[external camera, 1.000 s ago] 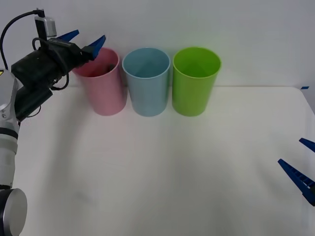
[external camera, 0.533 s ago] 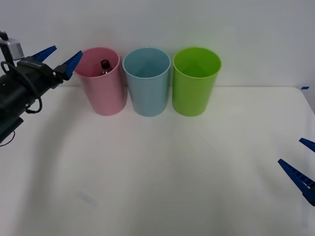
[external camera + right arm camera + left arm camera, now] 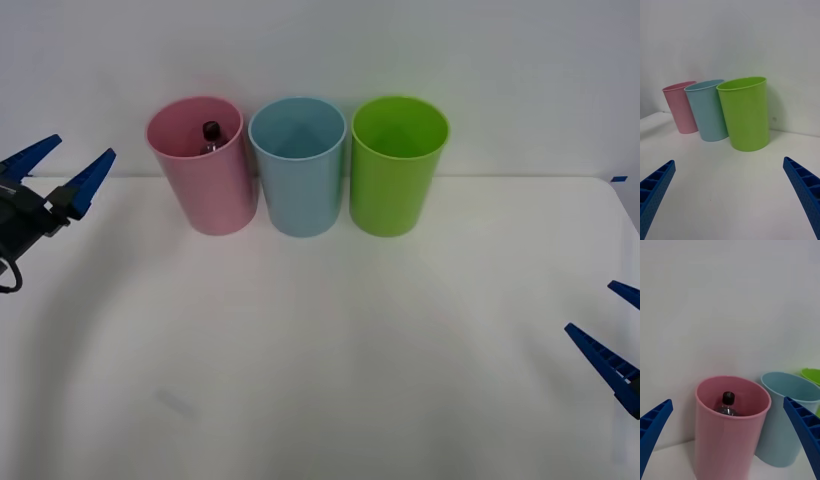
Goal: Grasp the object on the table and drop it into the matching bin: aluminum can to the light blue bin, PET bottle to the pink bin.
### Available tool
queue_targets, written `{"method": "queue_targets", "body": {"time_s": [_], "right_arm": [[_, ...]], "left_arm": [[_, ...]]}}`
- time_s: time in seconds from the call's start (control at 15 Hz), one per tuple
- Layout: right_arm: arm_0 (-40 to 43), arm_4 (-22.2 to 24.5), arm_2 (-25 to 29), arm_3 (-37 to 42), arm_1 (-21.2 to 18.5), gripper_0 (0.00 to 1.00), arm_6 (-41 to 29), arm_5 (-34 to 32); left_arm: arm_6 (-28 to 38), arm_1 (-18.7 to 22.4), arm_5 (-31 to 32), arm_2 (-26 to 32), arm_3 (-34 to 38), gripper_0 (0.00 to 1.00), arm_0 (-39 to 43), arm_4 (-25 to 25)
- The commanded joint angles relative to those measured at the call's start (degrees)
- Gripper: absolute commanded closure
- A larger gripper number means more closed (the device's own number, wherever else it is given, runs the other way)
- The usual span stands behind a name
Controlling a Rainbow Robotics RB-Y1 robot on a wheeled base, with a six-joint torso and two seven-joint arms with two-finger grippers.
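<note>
While the PET bottle (image 3: pixel 211 136) stands upright inside the pink bin (image 3: pixel 205 190), only its black cap and clear shoulder rise into sight below the rim, against the bin's far wall. Three bins form a row at the far edge of the white table (image 3: pixel 330 350): the pink bin at the left, the light blue bin (image 3: pixel 297 180) in the middle, just beside it, and a lime green bin (image 3: pixel 398 175) at the right. Seen from the front, the blue and green bins appear to hold nothing.

Left gripper (image 3: pixel 58 170): held in the air at the far left of the scene, well to the left of the pink bin, its two blue ribbed fingers spread apart and gripping nothing. From its wrist camera the pink bin (image 3: pixel 732 427) lies straight ahead between the fingers, with the bottle (image 3: pixel 727 404) inside it.

Right gripper (image 3: pixel 618 335): held in the air at the near right edge of the table, well apart from the bins, fingers likewise spread and unloaded. Its wrist camera faces the row from the right, the lime green bin (image 3: pixel 745 114) nearest and the pink bin (image 3: pixel 680 108) farthest.
</note>
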State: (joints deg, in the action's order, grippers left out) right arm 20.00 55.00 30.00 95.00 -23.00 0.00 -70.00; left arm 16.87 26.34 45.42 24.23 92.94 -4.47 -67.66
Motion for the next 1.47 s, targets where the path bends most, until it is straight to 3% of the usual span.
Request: {"method": "queue_targets", "body": {"time_s": [0.07, 0.33, 1.13, 1.47], "right_arm": [[0.00, 0.00, 0.00, 0.00, 0.00, 0.00, 0.00, 0.00], [0.00, 0.00, 0.00, 0.00, 0.00, 0.00, 0.00, 0.00], [0.00, 0.00, 0.00, 0.00, 0.00, 0.00, 0.00, 0.00], [0.00, 0.00, 0.00, 0.00, 0.00, 0.00, 0.00, 0.00]], "left_arm": [[-1.13, 0.90, 4.50, 2.93, 1.02, 0.00, 4.74, 1.66], [-5.44, 3.01, 7.67, 3.90, 1.02, 0.00, 10.54, 4.73], [-8.69, 3.45, 27.53, 12.69, 0.93, 0.00, 22.93, 4.91], [-10.63, 4.51, 29.29, 13.48, 0.93, 0.00, 27.24, 4.82]]}}
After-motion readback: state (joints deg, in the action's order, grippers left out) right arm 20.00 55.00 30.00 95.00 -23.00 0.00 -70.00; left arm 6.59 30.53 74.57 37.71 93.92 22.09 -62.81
